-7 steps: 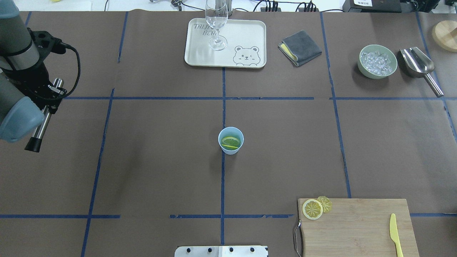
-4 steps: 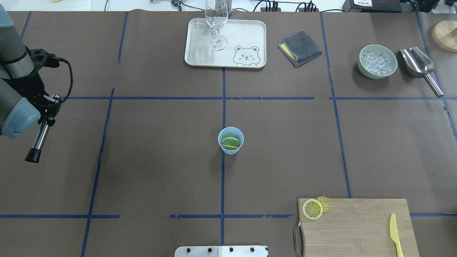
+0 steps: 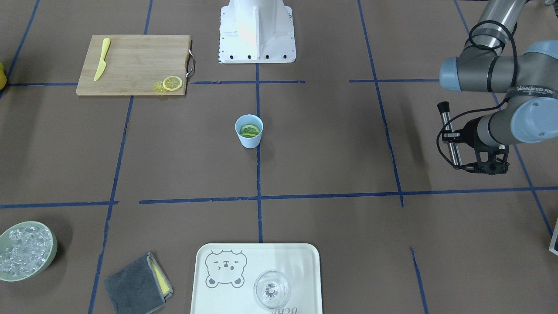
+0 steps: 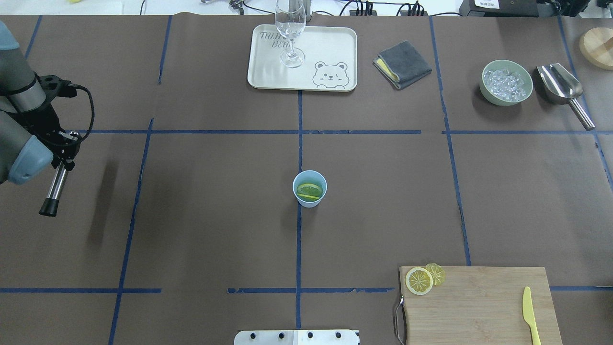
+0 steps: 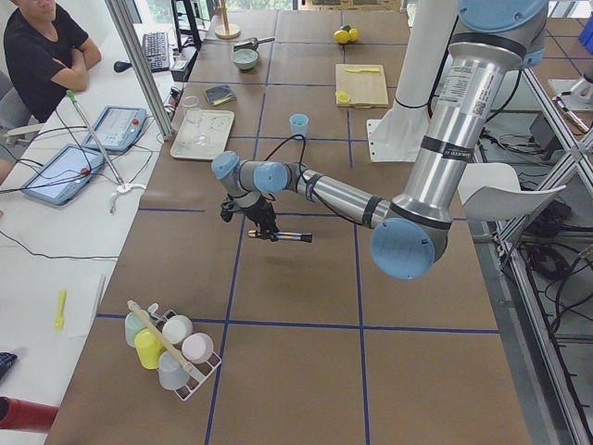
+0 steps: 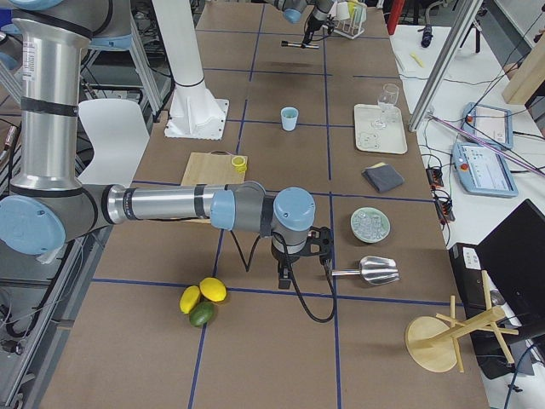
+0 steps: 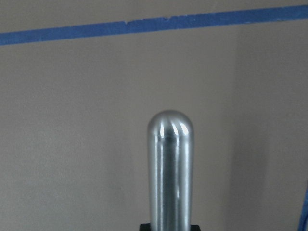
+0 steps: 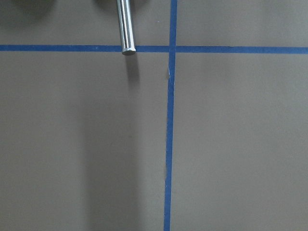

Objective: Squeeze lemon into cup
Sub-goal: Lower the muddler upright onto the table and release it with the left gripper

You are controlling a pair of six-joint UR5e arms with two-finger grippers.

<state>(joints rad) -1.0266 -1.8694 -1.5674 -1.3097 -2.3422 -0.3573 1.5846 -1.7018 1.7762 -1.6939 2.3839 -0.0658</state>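
The light-blue cup (image 4: 310, 195) (image 3: 249, 138) stands upright at the table's middle with lime slices (image 4: 309, 190) (image 3: 250, 129) lying inside it. Two lemon slices (image 4: 419, 281) (image 3: 172, 83) lie on the corner of the wooden cutting board (image 4: 479, 306). My left gripper (image 4: 64, 146) (image 3: 454, 137) is far to the cup's left, shut on a steel rod with a black end (image 4: 53, 189) (image 7: 170, 168), held above the table. My right gripper (image 6: 294, 249) shows only in the exterior right view, near the scoop; it is open.
A cream tray (image 4: 335, 43) bears a clear stemmed glass (image 4: 290, 28). A grey cloth (image 4: 402, 63), a green bowl of ice (image 4: 506, 83) and a metal scoop (image 4: 560, 86) lie at the back right. A yellow knife (image 4: 529, 316) lies on the board.
My left arm has moved down, carrying the steel rod with it. The cup and the lemon slices have not moved.
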